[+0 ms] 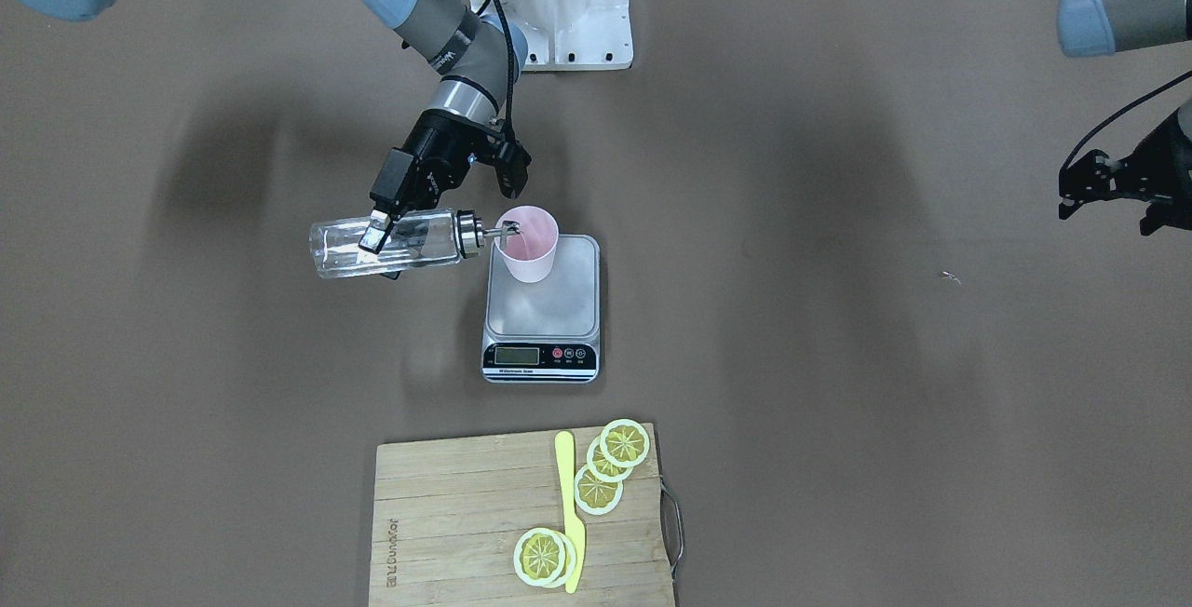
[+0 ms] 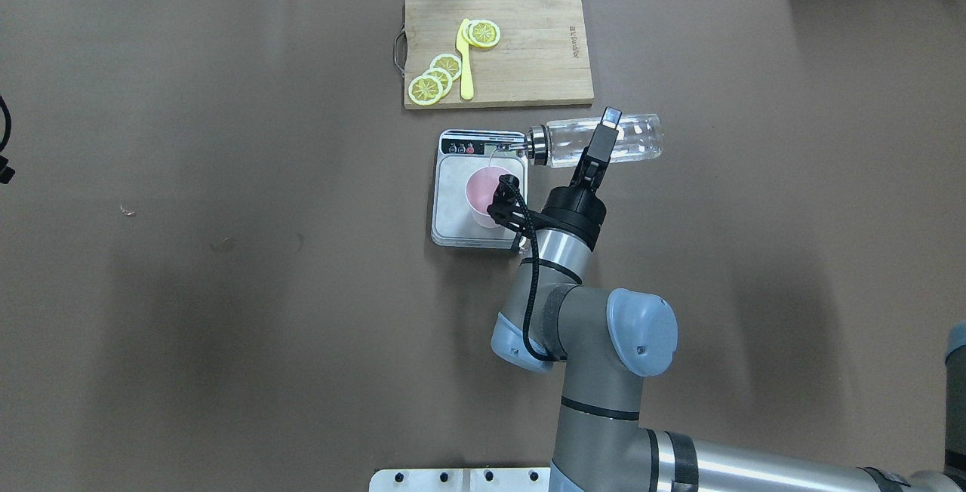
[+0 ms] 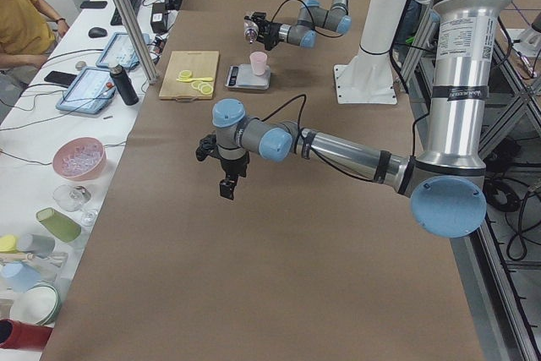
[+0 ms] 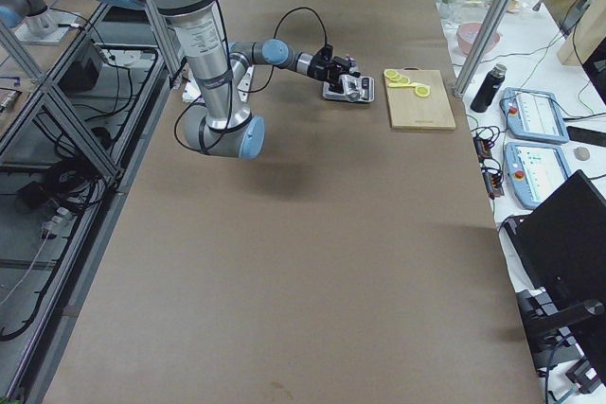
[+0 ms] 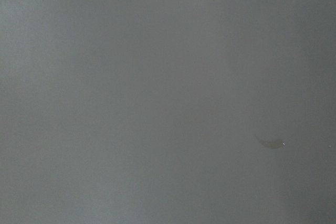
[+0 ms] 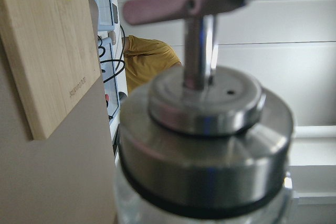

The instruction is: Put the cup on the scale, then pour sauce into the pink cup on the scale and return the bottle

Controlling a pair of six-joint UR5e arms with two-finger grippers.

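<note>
The bench (image 1: 838, 421) is bare toward both ends. 1 scale (image 1: 549, 304) sits mid-bench, with 1 cup (image 1: 528, 249) on the platform corner nearest the robot. The right gripper (image 1: 384, 253) grasps 1 bottle (image 1: 430, 239), held level beside the scale, its spout at the cup's rim and clear sauce (image 1: 419, 255) inside. The left gripper (image 3: 226, 185) hangs well apart; I cannot tell if it is released or clenched. 1 cutting board (image 1: 447, 514) at the operators' edge carries 1 knife (image 1: 566, 495) and a row of 3 lemon slices (image 1: 597, 489).

The bottle (image 1: 410, 244) was clear glossy glass, its cap (image 1: 468, 233) shiny metal; the cup (image 1: 528, 249), matt pink plastic; the scale (image 1: 549, 304), dull steel; the board (image 1: 447, 514), grained wood; the worktop (image 1: 838, 356), matt brown.
</note>
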